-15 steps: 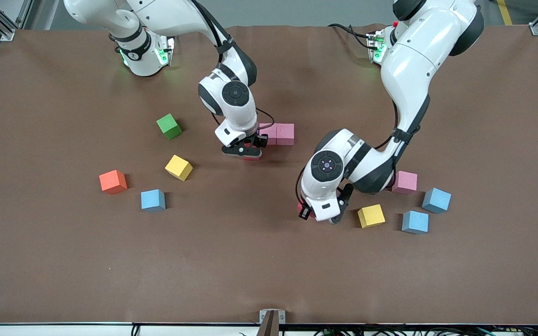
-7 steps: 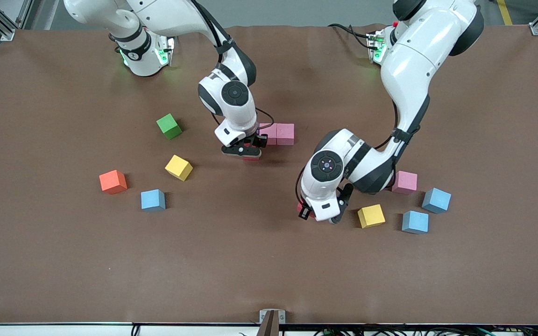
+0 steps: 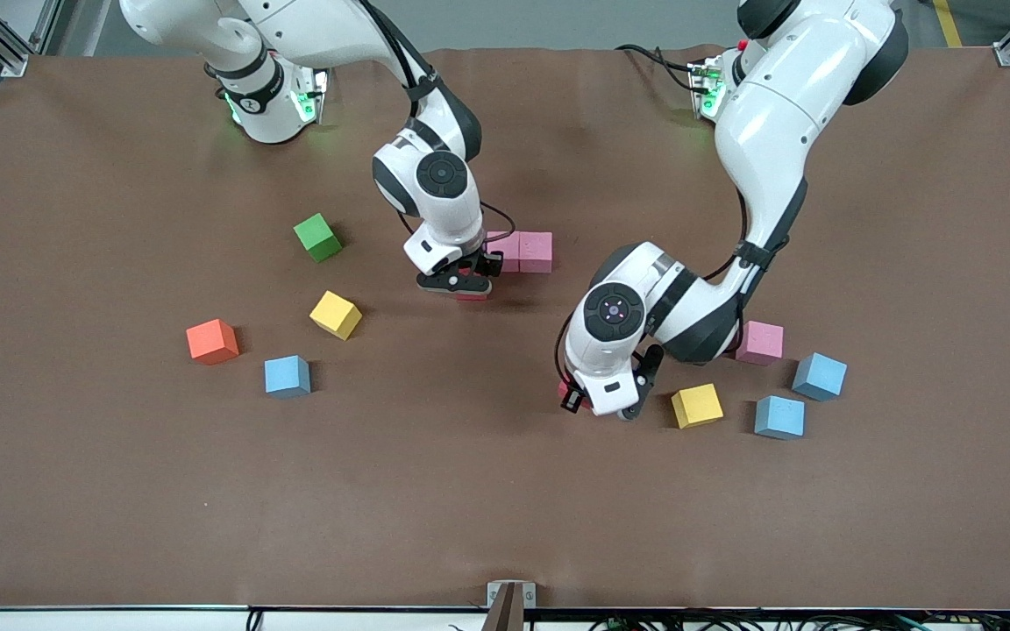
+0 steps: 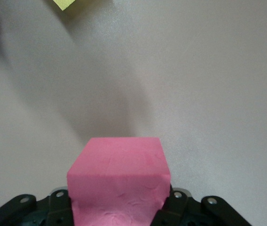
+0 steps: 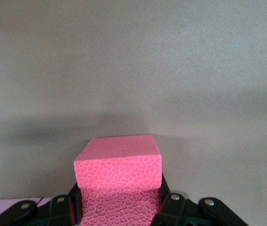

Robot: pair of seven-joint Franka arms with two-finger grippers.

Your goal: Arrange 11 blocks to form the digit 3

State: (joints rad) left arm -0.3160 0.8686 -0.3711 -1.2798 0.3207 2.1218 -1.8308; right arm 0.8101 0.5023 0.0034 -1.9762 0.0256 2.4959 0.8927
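Grippers each clamp a red cube. Right gripper (image 3: 463, 282) holds its red cube (image 5: 118, 181) near the bench's (image 3: 505, 491) middle, just beside two touching pink blocks (image 3: 524, 251). Left gripper (image 3: 594, 400) grips the other red cube (image 4: 119, 181) next to a yellow block (image 3: 697, 405), toward the left arm's end; remaining blocks lie scattered

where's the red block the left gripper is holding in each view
Front view: the red block barely shows under the left gripper, beside the yellow block.
Left wrist view: it fills the lower middle, clamped between the jaws.
Right wrist view: not in it; the block there is another.
Shared landmark: the other yellow block.
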